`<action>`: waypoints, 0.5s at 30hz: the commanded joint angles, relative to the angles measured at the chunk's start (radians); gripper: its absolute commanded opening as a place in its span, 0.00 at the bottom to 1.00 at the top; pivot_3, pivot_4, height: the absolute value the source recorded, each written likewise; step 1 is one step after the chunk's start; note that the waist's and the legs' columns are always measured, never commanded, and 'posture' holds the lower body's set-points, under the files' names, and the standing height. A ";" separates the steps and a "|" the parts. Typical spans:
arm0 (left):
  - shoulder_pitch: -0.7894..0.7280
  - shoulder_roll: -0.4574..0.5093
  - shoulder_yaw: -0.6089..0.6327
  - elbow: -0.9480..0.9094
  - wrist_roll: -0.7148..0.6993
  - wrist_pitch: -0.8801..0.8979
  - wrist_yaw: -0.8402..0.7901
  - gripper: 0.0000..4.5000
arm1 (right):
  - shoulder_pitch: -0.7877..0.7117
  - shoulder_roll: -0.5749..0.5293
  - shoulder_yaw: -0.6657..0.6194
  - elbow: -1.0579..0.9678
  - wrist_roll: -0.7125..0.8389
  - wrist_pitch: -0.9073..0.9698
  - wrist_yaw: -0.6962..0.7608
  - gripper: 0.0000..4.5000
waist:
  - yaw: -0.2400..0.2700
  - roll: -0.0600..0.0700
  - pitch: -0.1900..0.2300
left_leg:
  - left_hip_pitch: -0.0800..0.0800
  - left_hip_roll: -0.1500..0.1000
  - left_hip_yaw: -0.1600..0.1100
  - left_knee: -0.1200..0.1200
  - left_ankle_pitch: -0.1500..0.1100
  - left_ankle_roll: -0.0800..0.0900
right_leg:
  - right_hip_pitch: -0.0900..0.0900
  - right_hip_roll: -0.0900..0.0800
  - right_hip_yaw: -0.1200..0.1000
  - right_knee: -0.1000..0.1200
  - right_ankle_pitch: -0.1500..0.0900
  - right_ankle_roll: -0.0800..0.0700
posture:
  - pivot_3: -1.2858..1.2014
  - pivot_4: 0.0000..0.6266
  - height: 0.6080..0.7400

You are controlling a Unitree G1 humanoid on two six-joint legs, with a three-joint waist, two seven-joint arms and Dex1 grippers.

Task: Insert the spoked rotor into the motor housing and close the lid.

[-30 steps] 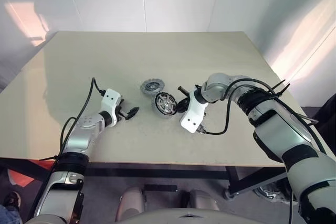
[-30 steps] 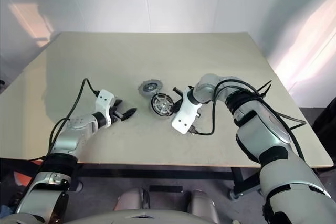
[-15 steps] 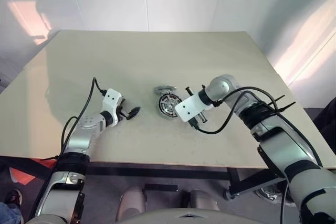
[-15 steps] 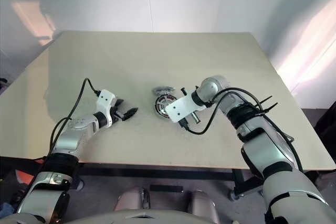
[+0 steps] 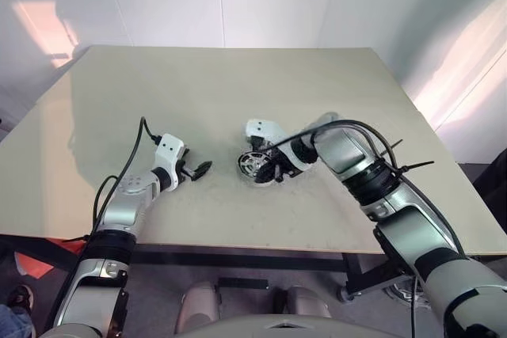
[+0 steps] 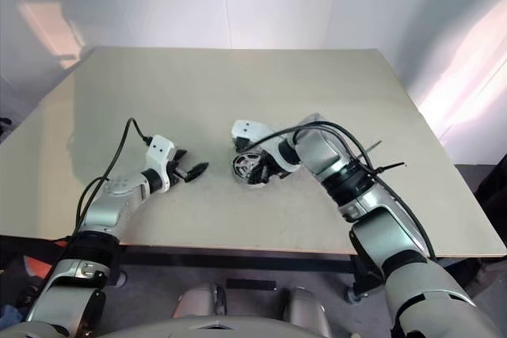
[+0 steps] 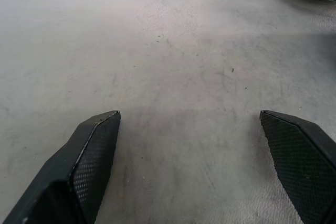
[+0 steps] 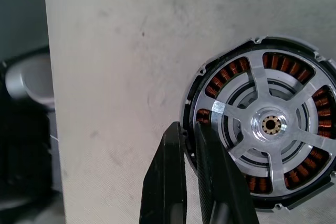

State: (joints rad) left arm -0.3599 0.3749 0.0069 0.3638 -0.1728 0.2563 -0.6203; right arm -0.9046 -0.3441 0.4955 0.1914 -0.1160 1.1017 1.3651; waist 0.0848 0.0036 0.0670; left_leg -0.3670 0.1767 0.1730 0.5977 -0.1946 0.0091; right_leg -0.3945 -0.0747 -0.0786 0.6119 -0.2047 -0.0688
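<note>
I am holding my right tool (image 8: 189,125) pinched almost shut, its two black fingers lying side by side and pointing steeply down at the near edge of the housing (image 8: 195,85). One fingertip is overlapping the dark rim; I cannot tell whether it is pressing on it or only hovering. The rotor (image 8: 270,124) is sitting inside the housing, its silver spokes lying flat and the copper windings showing through the gaps. The housing is resting on the tabletop (image 5: 158,93) near the middle, just ahead of me. My left tool (image 5: 198,169) is standing wide and empty, low over the bare tabletop, well apart from the housing.

I am judging the insertion to be about done and the seating to be what I am checking. Next I am needing to lift the right tool clear, fetch the lid and lay it squarely on top.
</note>
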 commanded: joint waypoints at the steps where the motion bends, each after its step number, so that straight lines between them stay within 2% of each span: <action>1: 0.009 0.009 0.001 -0.005 0.006 0.006 -0.004 1.00 | -0.083 0.073 -0.071 -0.003 0.080 0.205 -0.093 0.00 | 0.001 0.000 0.000 | 0.000 0.000 0.000 -0.001 0.000 0.000 | 0.000 0.000 0.000 0.000 0.000 0.000 | 0.52 0.00 1.00; 4: 0.017 0.011 0.000 -0.017 0.007 0.009 -0.002 1.00 | -0.136 0.171 -0.156 0.126 0.082 0.308 -0.262 0.00 | -0.002 0.001 0.000 | 0.000 0.000 0.000 -0.002 0.002 -0.003 | -0.002 0.000 0.000 0.000 0.000 0.000 | 0.52 0.00 1.00; 9: 0.024 0.015 0.000 -0.027 0.007 0.013 0.000 1.00 | -0.186 0.278 -0.279 0.219 0.117 0.387 -0.463 0.00 | 0.000 0.001 0.000 | 0.000 -0.001 0.000 -0.003 0.003 -0.006 | -0.002 0.000 0.001 0.000 0.000 0.001 | 0.52 0.00 1.00; 15: 0.030 0.020 0.002 -0.040 0.005 0.019 0.001 1.00 | -0.224 0.385 -0.470 0.375 0.127 0.322 -0.736 0.00 | -0.002 0.001 0.000 | 0.003 -0.001 0.000 -0.005 0.004 -0.008 | -0.002 0.000 0.001 0.001 -0.004 0.007 | 0.52 0.00 1.00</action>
State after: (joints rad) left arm -0.3404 0.3863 0.0055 0.3396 -0.1724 0.2667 -0.6179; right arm -1.1005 0.0361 0.0908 0.5359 0.0134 1.4667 0.7224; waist 0.0827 0.0043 0.0674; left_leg -0.3633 0.1757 0.1725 0.5917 -0.1888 -0.0017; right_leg -0.3965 -0.0745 -0.0774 0.6130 -0.2089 -0.0615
